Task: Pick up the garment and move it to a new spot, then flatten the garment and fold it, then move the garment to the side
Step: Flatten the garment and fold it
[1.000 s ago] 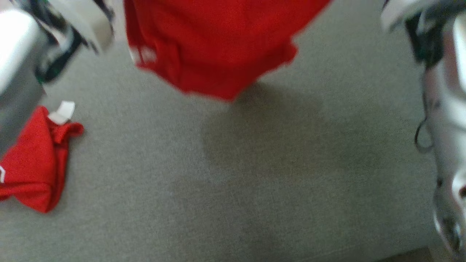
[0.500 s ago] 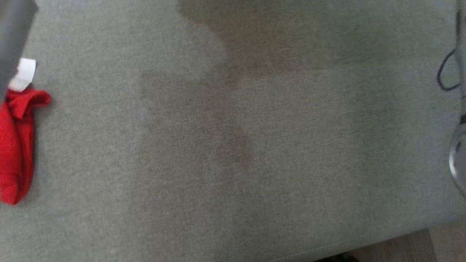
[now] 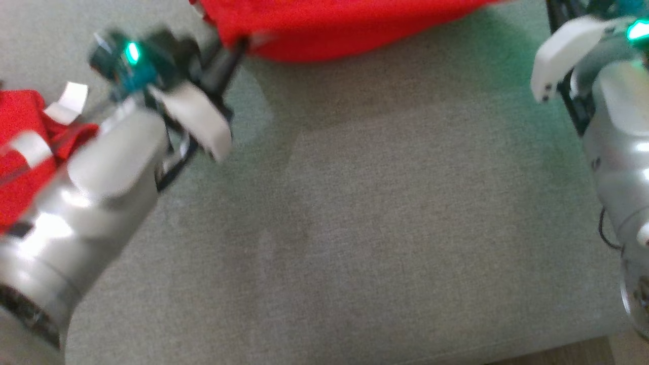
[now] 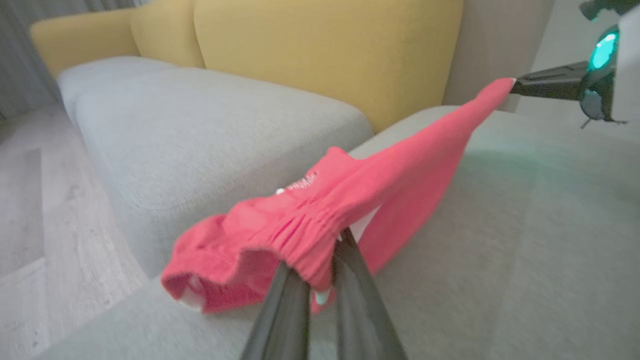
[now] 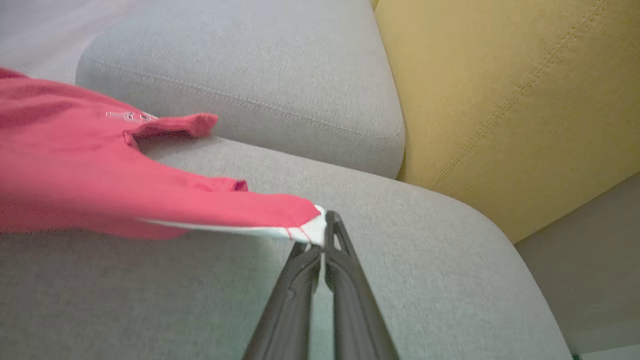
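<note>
The garment (image 4: 370, 195) is a red piece with an elastic band and white trim, stretched in the air just above a grey sofa cushion (image 3: 385, 213). My left gripper (image 4: 320, 267) is shut on its gathered band, as the left wrist view shows. At the other end my right gripper (image 5: 322, 227) is shut on a white-edged corner of the garment (image 5: 100, 180). In the head view the garment (image 3: 345, 25) spans the top edge, with the left gripper (image 3: 236, 48) pinching its left end. The right arm (image 3: 608, 111) stands at the far right.
A second red cloth (image 3: 20, 152) with a white tag (image 3: 68, 101) lies on the cushion behind my left arm. Yellow back cushions (image 4: 325, 50) rise behind the seat. Another grey seat cushion (image 4: 200, 130) adjoins, with wooden floor (image 4: 30, 210) beyond it.
The head view has shifted a lot between frames. Half a second ago it showed bare cushion; now both arms and the stretched garment are back at its top.
</note>
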